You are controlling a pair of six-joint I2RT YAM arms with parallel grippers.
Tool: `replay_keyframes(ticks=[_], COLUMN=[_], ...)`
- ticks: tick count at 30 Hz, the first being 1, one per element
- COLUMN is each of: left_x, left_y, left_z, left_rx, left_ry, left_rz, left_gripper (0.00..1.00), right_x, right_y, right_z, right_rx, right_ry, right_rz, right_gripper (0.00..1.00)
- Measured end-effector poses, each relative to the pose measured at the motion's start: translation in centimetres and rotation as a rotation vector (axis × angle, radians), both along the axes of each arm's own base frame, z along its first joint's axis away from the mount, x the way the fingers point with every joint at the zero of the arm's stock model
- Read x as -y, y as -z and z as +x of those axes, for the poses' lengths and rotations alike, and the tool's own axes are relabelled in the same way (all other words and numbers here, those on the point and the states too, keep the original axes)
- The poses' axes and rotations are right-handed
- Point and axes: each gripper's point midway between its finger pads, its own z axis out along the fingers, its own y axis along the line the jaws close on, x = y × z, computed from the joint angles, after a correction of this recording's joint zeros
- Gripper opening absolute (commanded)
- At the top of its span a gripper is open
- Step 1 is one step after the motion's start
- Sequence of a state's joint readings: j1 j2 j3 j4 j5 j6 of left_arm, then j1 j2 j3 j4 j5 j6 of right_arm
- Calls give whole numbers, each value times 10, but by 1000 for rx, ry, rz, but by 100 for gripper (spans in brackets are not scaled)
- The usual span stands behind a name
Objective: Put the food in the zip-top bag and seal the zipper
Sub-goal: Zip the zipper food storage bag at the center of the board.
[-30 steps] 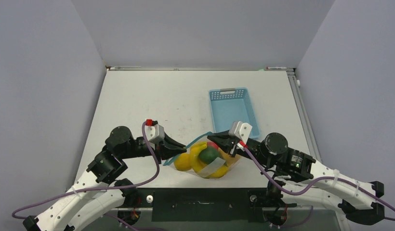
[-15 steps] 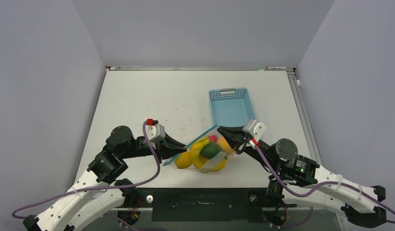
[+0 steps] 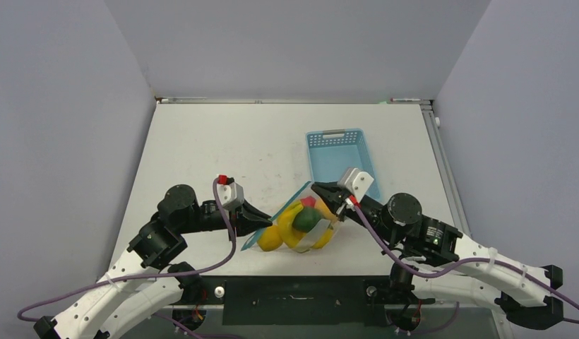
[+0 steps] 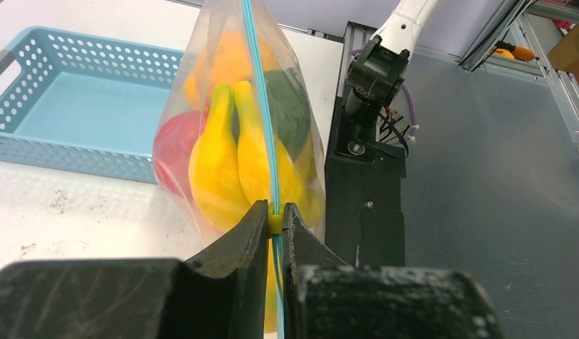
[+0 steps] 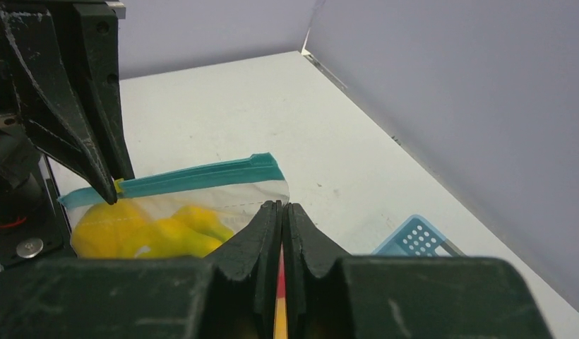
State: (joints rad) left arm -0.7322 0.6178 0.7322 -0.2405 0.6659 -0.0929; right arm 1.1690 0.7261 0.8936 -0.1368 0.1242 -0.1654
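Both hold the zip-top bag (image 4: 202, 78) — left gripper (image 4: 274, 215) clamps the zipper (image 4: 259, 106), right gripper (image 5: 281, 209) its plastic.

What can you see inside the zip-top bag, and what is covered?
Visible through the zip-top bag: yellow pieces, an orange piece, a dark green piece, a red piece. The left gripper, shut on the zipper, covers the bag's lower part; anything there is hidden.

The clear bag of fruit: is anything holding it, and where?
Both grippers. The left gripper pinches the zipper of the zip-top bag at one end; the right gripper is shut on the bag's corner near the other end.
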Motion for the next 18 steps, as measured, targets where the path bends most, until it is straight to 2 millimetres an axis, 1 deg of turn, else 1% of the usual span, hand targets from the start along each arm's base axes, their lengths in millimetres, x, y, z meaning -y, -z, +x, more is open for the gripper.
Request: replay_keyframes(ticks=[1,5,12,15,18], left_x=[0,-1,-3,-3,-3], left_y=[1,4,11,12,13], left_z=[0,-1,-2,-2,-2], left_rx=[-2,-15,-39,-43,-48], left_ry=[0,0,-6,-6,-6], left_rz=[2,13,37,40,45], left_gripper=[0,0,0,0,0], right_x=[-1,-7,-5,-6,-9], right_y=[0,2,1,-2,-3], right_z=[1,2,0,-5,-12], right_rx=[-2,-10,1,11,23], right_ry=[-2,-14,-30,-60,-113], right_rz=[-13,-76,-135,-142,-155], right_gripper=[13,37,53,60,64])
